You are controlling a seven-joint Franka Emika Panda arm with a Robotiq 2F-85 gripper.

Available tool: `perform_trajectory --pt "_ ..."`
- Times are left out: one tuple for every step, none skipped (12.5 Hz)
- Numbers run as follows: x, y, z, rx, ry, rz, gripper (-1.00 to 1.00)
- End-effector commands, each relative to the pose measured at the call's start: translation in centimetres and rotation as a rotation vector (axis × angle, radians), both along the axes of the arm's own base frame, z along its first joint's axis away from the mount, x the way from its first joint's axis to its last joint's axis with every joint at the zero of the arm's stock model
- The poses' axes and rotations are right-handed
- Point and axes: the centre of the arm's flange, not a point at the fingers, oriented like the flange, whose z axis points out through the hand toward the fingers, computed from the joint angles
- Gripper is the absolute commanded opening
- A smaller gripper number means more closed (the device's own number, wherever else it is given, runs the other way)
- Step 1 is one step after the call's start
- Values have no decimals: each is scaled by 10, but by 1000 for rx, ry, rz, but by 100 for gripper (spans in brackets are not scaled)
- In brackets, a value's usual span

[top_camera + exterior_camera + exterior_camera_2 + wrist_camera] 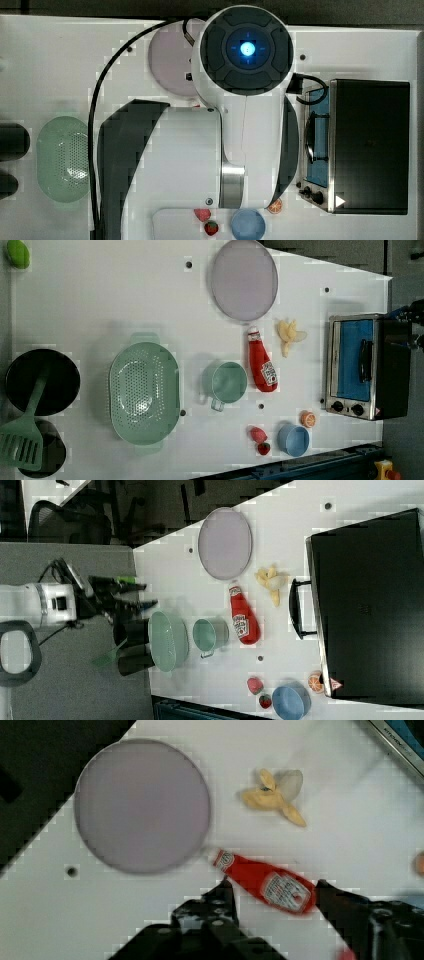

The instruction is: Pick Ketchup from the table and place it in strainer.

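Red Ketchup (262,365) lies flat on tabletop (125,295), frame centre-right, beside green cup (227,382); strainer (144,392) centre-left. Pincer (272,892) apart, empty, hovering above bottle, likely lining up for grasp.

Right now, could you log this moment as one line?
gripper: open, above Ketchup | Ketchup: lying on table | strainer: empty

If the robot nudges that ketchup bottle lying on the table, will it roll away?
Probably somewhat: the Ketchup lies on its side on the smooth white table, and its body looks rounded. The taper toward the cap would likely curve its path. It looks like light plastic.
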Motion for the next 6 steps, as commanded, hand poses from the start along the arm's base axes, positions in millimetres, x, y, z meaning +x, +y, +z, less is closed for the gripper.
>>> perform_trajectory --pt "-102 -23 54 -4 90 -59 59" --pt "-101 -22 51 -4 96 -57 81" --pt "-100 -20 44 -4 111 -48 99" --pt "-98 -16 33 -4 130 -23 100" --pt "-94 -12 20 -4 145 12 100" --pt "-88 -7 5 -3 156 57 100"
